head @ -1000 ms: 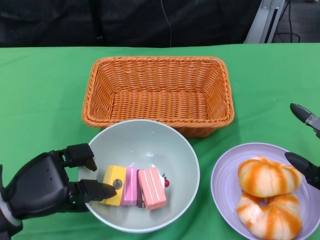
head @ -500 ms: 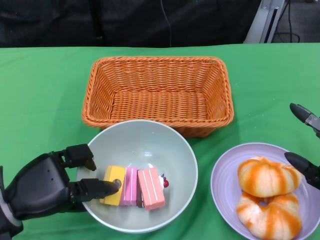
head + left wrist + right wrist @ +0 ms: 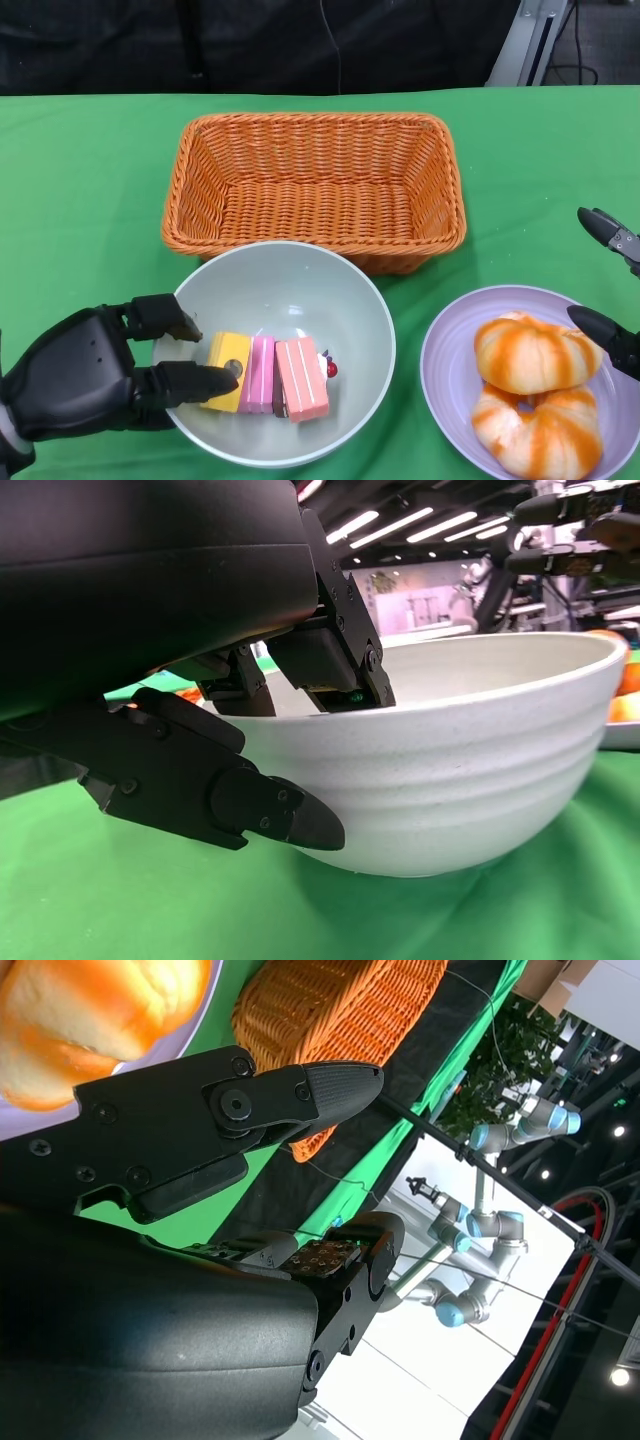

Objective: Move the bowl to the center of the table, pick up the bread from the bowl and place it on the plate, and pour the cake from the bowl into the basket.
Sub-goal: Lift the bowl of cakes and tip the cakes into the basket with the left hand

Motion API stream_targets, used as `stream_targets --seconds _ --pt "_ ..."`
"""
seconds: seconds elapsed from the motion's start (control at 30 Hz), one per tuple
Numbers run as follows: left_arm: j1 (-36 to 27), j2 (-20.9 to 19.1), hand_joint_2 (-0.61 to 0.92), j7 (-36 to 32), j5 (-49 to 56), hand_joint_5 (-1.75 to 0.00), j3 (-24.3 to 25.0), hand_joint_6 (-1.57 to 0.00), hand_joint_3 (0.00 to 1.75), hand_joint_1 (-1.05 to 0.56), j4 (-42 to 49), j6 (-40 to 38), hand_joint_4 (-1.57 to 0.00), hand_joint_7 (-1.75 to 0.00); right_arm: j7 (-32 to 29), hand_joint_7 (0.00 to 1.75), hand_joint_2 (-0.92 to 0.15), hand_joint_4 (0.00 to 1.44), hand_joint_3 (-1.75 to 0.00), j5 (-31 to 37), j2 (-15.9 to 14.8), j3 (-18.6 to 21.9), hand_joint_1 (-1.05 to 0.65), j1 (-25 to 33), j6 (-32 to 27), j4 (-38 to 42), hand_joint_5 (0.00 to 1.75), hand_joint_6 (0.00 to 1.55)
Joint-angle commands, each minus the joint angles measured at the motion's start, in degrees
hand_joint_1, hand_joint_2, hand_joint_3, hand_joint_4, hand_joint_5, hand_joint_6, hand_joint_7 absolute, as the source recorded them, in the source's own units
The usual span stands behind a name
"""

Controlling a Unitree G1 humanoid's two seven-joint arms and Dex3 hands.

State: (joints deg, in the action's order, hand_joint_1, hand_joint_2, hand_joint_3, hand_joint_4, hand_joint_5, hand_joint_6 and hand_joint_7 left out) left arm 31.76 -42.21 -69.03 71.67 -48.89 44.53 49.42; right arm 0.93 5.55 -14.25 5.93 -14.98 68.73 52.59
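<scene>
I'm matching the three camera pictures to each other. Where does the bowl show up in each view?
Head view: the bowl sits lower centre, the left hand open around its rim.
Left wrist view: the bowl fills the middle and right, seen side-on.
Right wrist view: not in it.
Shared landmark: the green tablecloth.

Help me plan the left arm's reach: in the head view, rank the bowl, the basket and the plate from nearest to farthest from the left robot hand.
1. Bowl: its near-left rim is between the left robot hand's open fingers.
2. Basket: beyond the bowl, at the table's middle.
3. Plate: on the right, across the bowl, holding the bread.
</scene>
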Motion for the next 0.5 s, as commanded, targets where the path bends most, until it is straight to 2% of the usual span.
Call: stream_targets --seconds 0.03,0.17,0.5 --pt "0.9 -2.4 0.92 0.8 0.0 -0.67 0.4 -0.87 0.13 -0.41 -0.7 2.7 -0.52 -0.02 -1.3 0.0 -0.92 0.57 -0.18 0.8 -1.1 0.9 -0.49 0.0 0.7 -0.1 0.07 0.52" --pt "1.4 -3.0 0.92 0.5 0.1 -0.63 0.5 -0.9 0.13 -0.43 -0.7 5.9 -0.47 -0.04 -2.1 0.0 -0.92 0.56 -0.18 1.7 -1.2 0.9 -0.47 -0.1 0.8 0.1 0.07 0.53" --pt "2.3 -2.9 0.92 -2.5 2.3 -0.53 -0.3 -0.89 0.16 -0.4 -0.1 7.5 -0.48 -0.02 -4.2 0.01 -0.92 0.57 -0.2 3.8 -1.6 0.8 -0.44 -0.1 0.4 -0.1 0.07 0.54"
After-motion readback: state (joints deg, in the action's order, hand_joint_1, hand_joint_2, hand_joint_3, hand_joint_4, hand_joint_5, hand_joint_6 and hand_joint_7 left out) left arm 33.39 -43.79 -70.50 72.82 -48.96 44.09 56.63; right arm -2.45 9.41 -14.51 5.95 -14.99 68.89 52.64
